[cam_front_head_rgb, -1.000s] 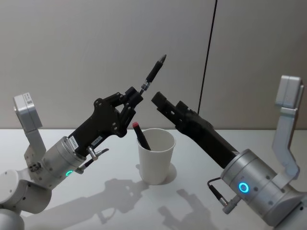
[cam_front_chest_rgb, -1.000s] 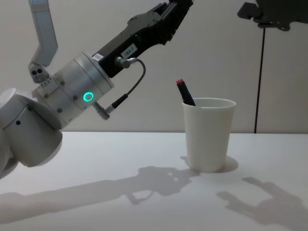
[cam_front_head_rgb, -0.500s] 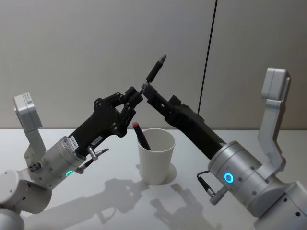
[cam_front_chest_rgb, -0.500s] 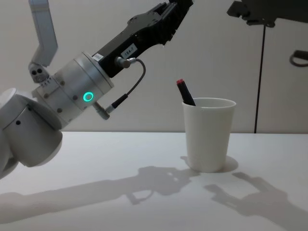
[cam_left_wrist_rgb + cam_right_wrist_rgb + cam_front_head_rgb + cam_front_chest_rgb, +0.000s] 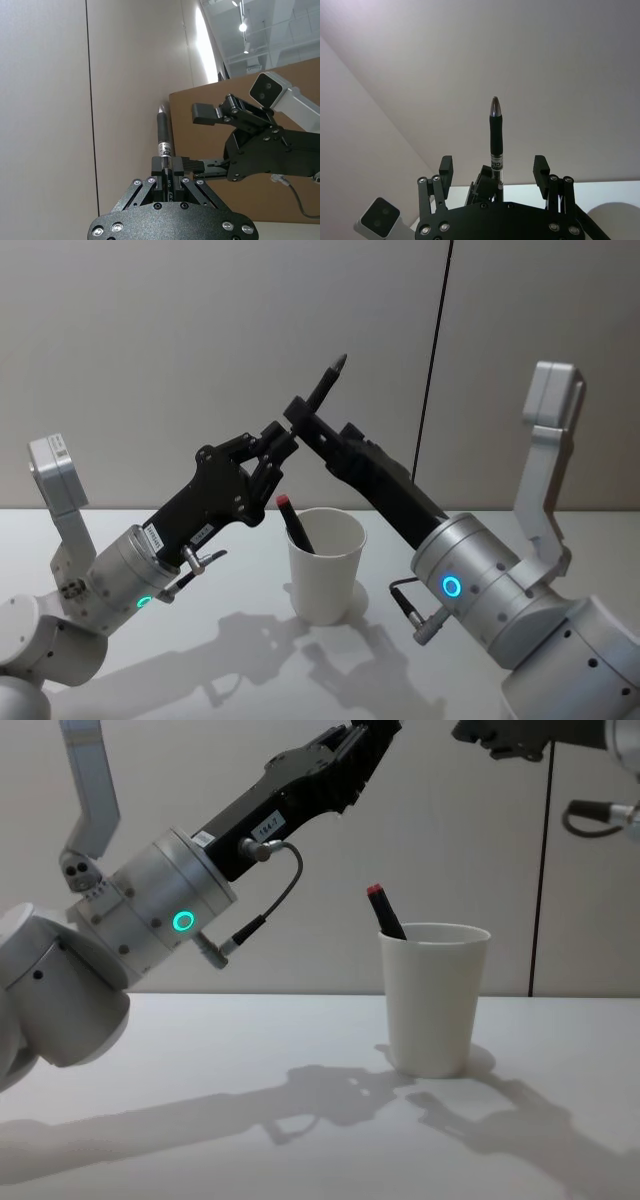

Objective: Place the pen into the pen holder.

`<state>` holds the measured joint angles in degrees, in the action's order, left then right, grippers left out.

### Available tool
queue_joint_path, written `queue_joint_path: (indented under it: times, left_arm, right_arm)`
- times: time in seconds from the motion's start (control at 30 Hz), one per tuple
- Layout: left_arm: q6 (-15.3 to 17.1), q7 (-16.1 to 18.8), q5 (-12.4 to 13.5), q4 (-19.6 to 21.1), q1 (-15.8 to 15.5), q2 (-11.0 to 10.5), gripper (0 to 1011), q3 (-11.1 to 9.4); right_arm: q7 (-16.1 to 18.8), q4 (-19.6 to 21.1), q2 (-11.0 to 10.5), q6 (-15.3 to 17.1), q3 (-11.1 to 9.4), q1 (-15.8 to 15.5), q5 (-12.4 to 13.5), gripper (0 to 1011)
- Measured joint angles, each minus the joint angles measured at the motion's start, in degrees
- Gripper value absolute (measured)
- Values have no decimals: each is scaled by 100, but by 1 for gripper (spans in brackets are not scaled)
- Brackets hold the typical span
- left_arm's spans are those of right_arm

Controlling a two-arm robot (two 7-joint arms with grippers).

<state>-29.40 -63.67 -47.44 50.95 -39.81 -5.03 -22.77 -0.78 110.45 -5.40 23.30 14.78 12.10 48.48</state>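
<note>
— Fingers (image 5: 159, 178) of the left gripper (image 5: 283, 436) are clamped on one black pen (image 5: 322, 387), tip up, high above the table (image 5: 200, 640).
— And the right gripper (image 5: 494, 172)?
— Spread wide either side of that pen.
— Count?
— Two pens: a second, red-capped pen (image 5: 293, 520) leans inside the single white pen holder (image 5: 325, 565), below both grippers.

Red-capped pen (image 5: 293, 522) lower part hidden in pen holder (image 5: 324, 565); chest view's top edge crops both grippers.
</note>
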Motion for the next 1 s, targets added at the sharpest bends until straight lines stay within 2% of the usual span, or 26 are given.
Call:
queue_joint_path:
  times: [0.5,1.0]
  left_arm:
    - [0,0,0,0,0,0,124,0]
    - [0,0,0,0,0,0,124,0]
  right_arm:
    - [-202,-141,65,-49,161,191,-51,1001]
    - [-305,-318,43,-177,269,362,-157,1001]
